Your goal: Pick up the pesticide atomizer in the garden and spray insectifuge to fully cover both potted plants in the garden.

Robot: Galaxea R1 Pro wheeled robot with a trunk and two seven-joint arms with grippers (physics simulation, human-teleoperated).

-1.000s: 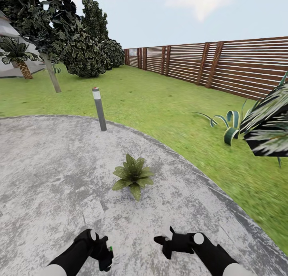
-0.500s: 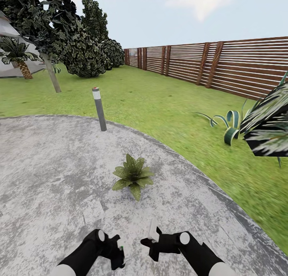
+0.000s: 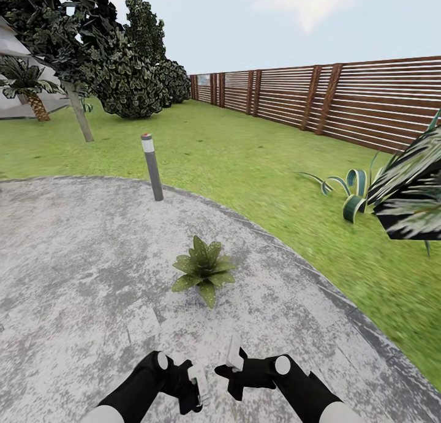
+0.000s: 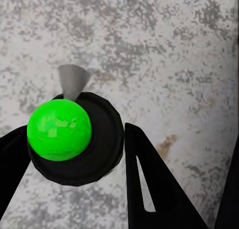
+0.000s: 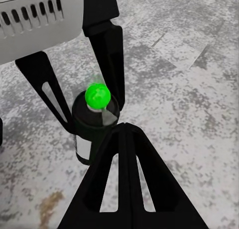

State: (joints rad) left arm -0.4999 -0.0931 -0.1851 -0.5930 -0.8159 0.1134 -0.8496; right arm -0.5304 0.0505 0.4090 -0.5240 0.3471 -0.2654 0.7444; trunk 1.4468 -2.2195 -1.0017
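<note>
The left tool (image 3: 195,391) grips the pesticide atomizer (image 5: 92,124); the right tool is empty; a potted plant (image 3: 204,269) sits ahead.

Bare paving (image 3: 73,270) lies open ahead of both grippers. Only one potted plant (image 3: 204,268) stands mid-circle, with a bollard light (image 3: 152,166) at the paving's far edge.

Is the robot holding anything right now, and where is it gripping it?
Yes: the left gripper holds the pesticide atomizer by its dark body. The right gripper holds nothing.
</note>
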